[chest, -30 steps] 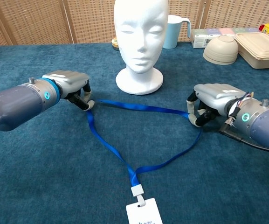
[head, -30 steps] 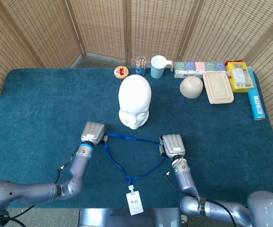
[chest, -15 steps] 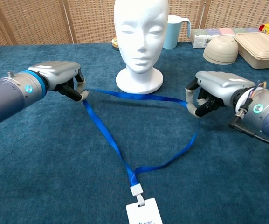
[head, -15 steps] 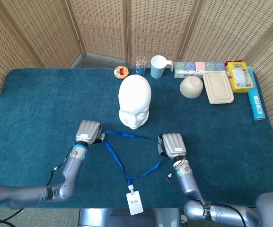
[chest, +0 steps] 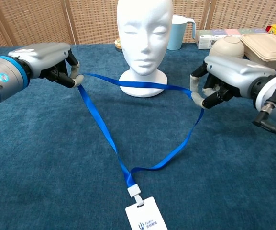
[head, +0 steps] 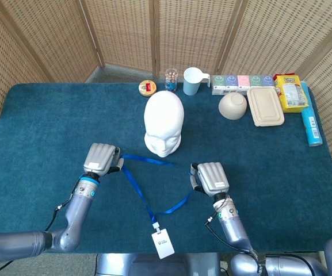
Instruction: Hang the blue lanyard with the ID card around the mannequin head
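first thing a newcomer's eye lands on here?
The blue lanyard stretched between the left hand and right hand, each pinching a corner of its loop. Its ID card lies at the near edge. Behind stands the white mannequin head, mid-table.

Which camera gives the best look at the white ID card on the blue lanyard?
The head view: the white ID card lies whole below the blue lanyard. In the chest view the card is larger, logo visible, but its bottom is cut off by the frame edge.
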